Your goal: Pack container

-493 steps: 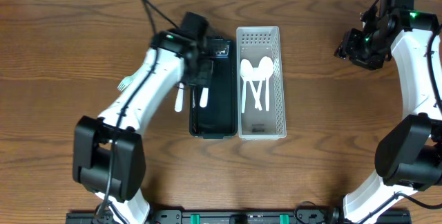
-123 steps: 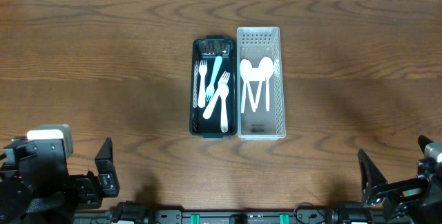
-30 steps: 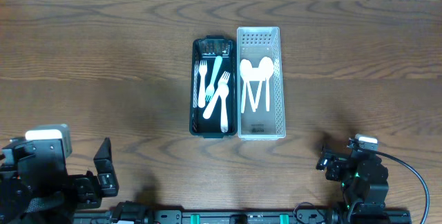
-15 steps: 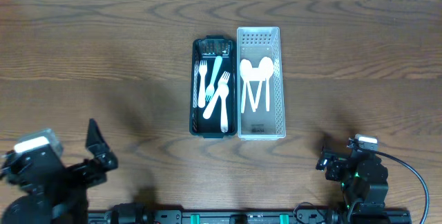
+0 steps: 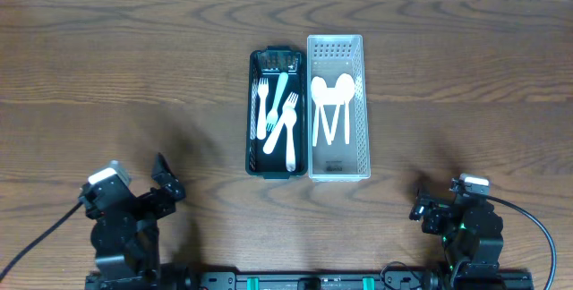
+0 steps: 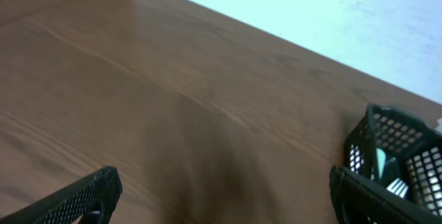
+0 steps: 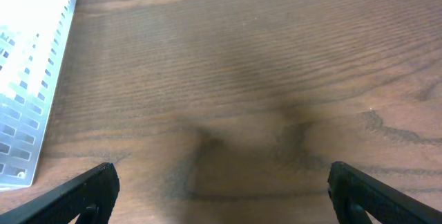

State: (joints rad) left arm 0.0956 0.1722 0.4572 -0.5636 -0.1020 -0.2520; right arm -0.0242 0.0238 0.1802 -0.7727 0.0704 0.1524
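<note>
White forks in black bin, spoons in white bin | looks done | left claw, right claw wide open, empty | next: idle, probably

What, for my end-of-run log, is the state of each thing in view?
Black bin: upright, open-topped, forks lying inside.
White basket: upright, open-topped, white spoons lying inside.
Left hand: open, empty.
Right hand: open, empty, over bare table.
</note>
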